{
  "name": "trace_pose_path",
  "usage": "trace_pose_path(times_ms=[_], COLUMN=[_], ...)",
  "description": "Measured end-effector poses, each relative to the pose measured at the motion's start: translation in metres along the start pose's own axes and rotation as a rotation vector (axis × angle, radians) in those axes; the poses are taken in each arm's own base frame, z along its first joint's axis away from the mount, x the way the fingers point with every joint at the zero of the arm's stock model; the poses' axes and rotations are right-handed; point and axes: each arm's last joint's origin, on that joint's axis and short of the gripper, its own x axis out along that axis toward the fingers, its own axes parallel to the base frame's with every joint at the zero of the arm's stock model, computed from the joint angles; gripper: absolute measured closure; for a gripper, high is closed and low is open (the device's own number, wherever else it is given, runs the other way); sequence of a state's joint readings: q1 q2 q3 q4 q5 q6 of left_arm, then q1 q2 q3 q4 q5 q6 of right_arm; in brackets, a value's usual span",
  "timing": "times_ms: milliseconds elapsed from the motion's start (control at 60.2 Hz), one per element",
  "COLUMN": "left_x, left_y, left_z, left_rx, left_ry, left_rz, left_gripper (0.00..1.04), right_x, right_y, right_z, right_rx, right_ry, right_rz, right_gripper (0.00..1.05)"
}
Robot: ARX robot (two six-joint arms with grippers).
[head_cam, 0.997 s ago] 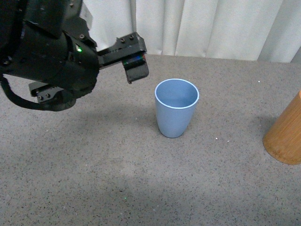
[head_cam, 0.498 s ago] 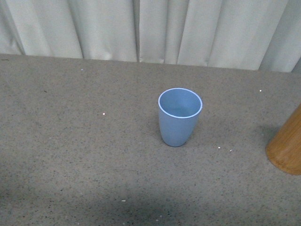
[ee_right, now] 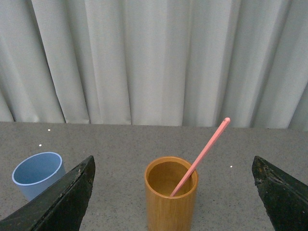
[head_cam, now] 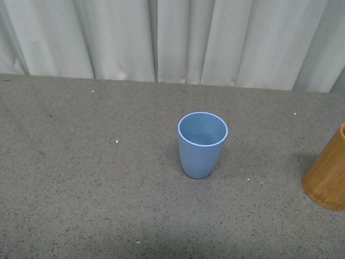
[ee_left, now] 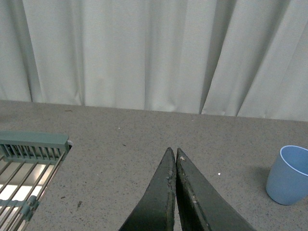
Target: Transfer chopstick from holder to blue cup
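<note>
The blue cup (head_cam: pixel 202 144) stands upright and empty in the middle of the grey table; it also shows in the left wrist view (ee_left: pixel 290 174) and the right wrist view (ee_right: pixel 38 173). The orange-brown holder (head_cam: pixel 328 176) is at the right edge of the front view. In the right wrist view the holder (ee_right: pixel 171 202) holds one pink chopstick (ee_right: pixel 201 156) leaning against its rim. My right gripper (ee_right: pixel 173 166) is wide open, with the holder centred between its fingers. My left gripper (ee_left: pixel 173 151) is shut and empty, well left of the cup. Neither gripper shows in the front view.
A pale curtain (head_cam: pixel 172 38) hangs along the table's far edge. A grey-green slatted rack (ee_left: pixel 31 144) lies on the table to the left of my left gripper.
The left arm, which filled the upper left of the front view a second ago, has left that view. The view has shifted slightly, so the cup and holder sit lower in it.
</note>
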State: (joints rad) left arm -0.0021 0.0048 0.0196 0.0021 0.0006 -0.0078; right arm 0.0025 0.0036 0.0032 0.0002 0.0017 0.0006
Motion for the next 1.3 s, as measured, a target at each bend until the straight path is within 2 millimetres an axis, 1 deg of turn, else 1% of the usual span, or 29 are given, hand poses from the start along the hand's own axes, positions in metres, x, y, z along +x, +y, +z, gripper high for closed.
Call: trace_pose_path(times_ms=[83,116,150,183,199,249,266,316,332,366,382,415,465,548,565,615,665,748,914,1047,1246,1296], left_x=[0.000,0.000,0.000,0.000,0.000,0.000,0.000,0.000,0.000,0.000,0.000,0.000,0.000,0.000,0.000,0.000,0.000,0.000,0.000,0.000,0.000,0.000], left_y=[0.000,0.000,0.000,0.000,0.000,0.000,0.000,0.000,0.000,0.000,0.000,0.000,0.000,0.000,0.000,0.000,0.000,0.000,0.000,0.000,0.000,0.000], left_z=[0.000,0.000,0.000,0.000,0.000,0.000,0.000,0.000,0.000,0.000,0.000,0.000,0.000,0.000,0.000,0.000,0.000,0.000,0.000,0.000,0.000,0.000], left_rx=[0.000,0.000,0.000,0.000,0.000,0.000,0.000,0.000,0.000,0.000,0.000,0.000,0.000,0.000,0.000,0.000,0.000,0.002,0.003,0.003,0.003,0.003], left_ry=[-0.001,-0.001,0.000,0.000,0.000,0.000,0.000,0.000,0.000,0.000,0.000,0.000,0.000,0.000,0.000,0.000,0.000,0.000,0.000,0.000,0.000,0.000], left_rz=[0.000,0.002,0.001,0.000,0.000,0.000,0.000,0.000,0.000,0.000,0.000,0.001,0.001,0.001,0.001,0.000,0.000,0.000,0.001,0.001,0.001,0.001], left_gripper=[1.01,1.01,0.99,0.92,0.91,0.80,0.78,0.67,0.66,0.58,0.57,0.50,0.42,0.26,0.24,0.14,0.06,0.07,0.07,0.07,0.07,0.07], right_x=[0.000,0.002,0.005,0.010,0.012,0.024,0.026,0.043,0.047,0.061,0.065,0.081,0.096,0.124,0.127,0.142,0.153,0.166,0.186,0.195,0.213,0.217], right_y=[0.000,0.000,0.000,-0.002,-0.003,-0.011,-0.012,-0.024,-0.026,-0.034,-0.036,-0.044,-0.051,-0.063,-0.064,-0.069,-0.072,-0.073,-0.069,-0.066,-0.060,-0.058], right_z=[0.000,-0.002,-0.002,0.000,0.000,0.006,0.007,0.016,0.018,0.024,0.025,0.027,0.025,0.014,0.012,0.006,0.003,0.000,-0.004,-0.009,-0.027,-0.028], right_rx=[0.012,0.079,0.124,0.171,0.179,0.217,0.223,0.248,0.252,0.264,0.267,0.279,0.292,0.331,0.335,0.364,0.385,0.397,0.409,0.413,0.435,0.433], right_ry=[0.007,0.038,0.049,0.050,0.049,0.034,0.033,0.020,0.018,0.017,0.019,0.039,0.074,0.168,0.177,0.219,0.240,0.258,0.283,0.310,0.378,0.387], right_rz=[0.013,0.091,0.132,0.158,0.158,0.132,0.125,0.085,0.079,0.056,0.051,0.033,0.017,-0.024,-0.028,-0.048,-0.064,-0.073,-0.087,-0.101,-0.138,-0.138], right_gripper=[0.10,0.10,0.10,0.10,0.10,0.10,0.10,0.10,0.10,0.10,0.10,0.10,0.10,0.10,0.10,0.10,0.10,0.10,0.10,0.10,0.10,0.10])
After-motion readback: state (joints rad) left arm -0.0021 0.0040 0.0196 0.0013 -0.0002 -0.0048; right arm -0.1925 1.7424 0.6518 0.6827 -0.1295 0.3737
